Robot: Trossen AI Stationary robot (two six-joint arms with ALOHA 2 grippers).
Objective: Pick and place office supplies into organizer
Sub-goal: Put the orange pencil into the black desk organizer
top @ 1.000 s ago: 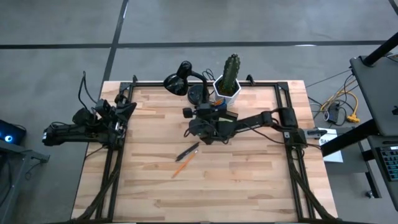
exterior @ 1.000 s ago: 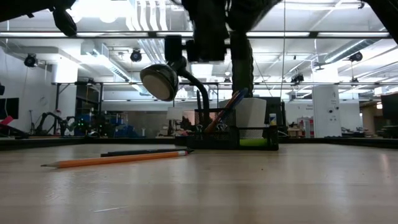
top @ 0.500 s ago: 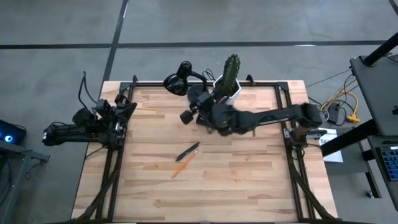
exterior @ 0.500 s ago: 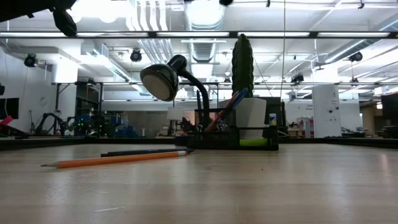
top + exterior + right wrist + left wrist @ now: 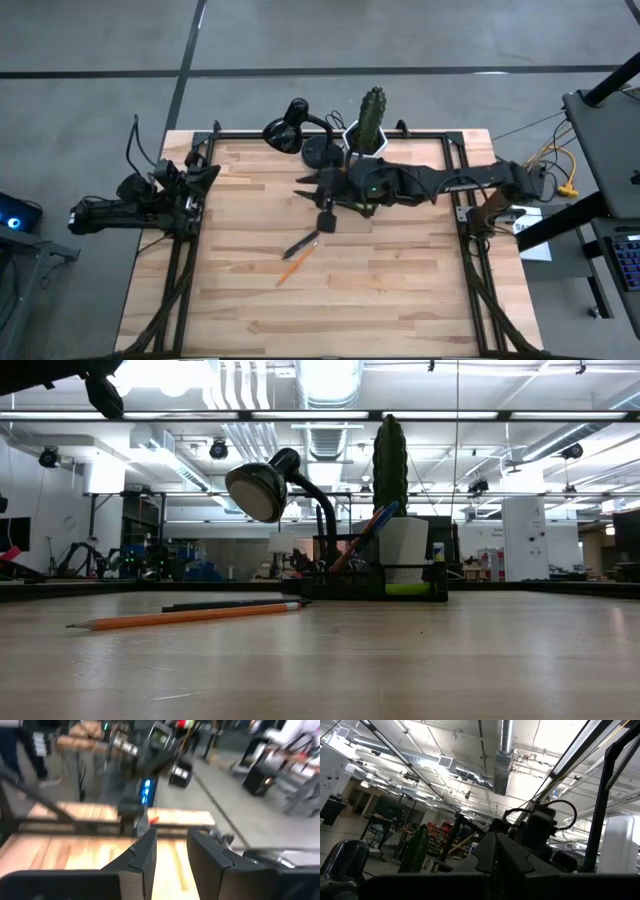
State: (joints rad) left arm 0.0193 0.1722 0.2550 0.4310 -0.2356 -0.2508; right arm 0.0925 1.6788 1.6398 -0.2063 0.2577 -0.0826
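The right gripper [image 5: 312, 186] is hanging over the table's [image 5: 400, 290] back half with its fingers [image 5: 142, 855] parted and holding nothing. The orange pencil [image 5: 180, 618] and dark pen [image 5: 235, 604] are lying mid-table, nearer than the organizer [image 5: 385, 582]. A desk lamp [image 5: 262, 490] and cactus pot [image 5: 405, 545] are crowding the organizer. The left gripper [image 5: 205, 172] is resting clenched at the table's left edge.

The desk lamp [image 5: 288, 131] and cactus pot [image 5: 368, 140] crowd the organizer [image 5: 383, 581] at the table's far edge, while bare table [image 5: 390, 290] lies open beyond the pencils [image 5: 298, 253].

Orange pencil [image 5: 180, 618], dark pen [image 5: 235, 604], black organizer [image 5: 385, 582], light-wood table [image 5: 400, 290].
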